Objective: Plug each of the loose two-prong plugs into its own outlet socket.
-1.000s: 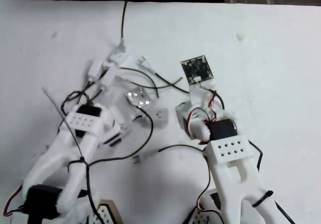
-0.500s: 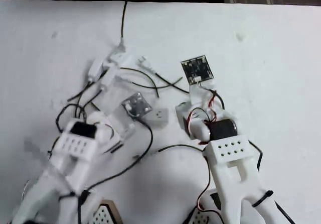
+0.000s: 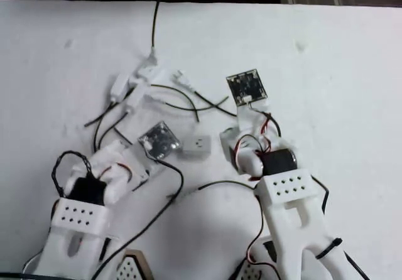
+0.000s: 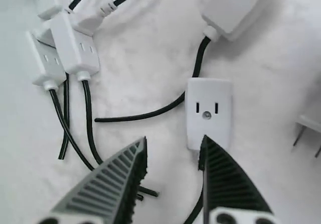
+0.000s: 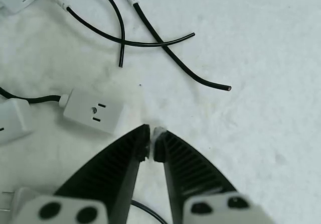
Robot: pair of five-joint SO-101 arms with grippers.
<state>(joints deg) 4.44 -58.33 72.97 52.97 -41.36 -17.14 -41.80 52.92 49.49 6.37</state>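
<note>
Your left gripper (image 4: pixel 173 151) is hanging wide open with nothing in it, low over the white table (image 3: pixel 352 73). Its fingertips sit right at the near end of a single white outlet socket (image 4: pixel 208 111) (empty slots, face up). A loose two-prong plug (image 4: pixel 311 121) lies near that socket, its prongs not in anything. More sockets (image 3: pixel 135 82) are bunched with their black cords at the far left. Your right gripper (image 5: pixel 152 139) is pinched almost closed on nothing, tips close to the table, with two crossed black cords (image 5: pixel 122 42) lying farther out.
</note>
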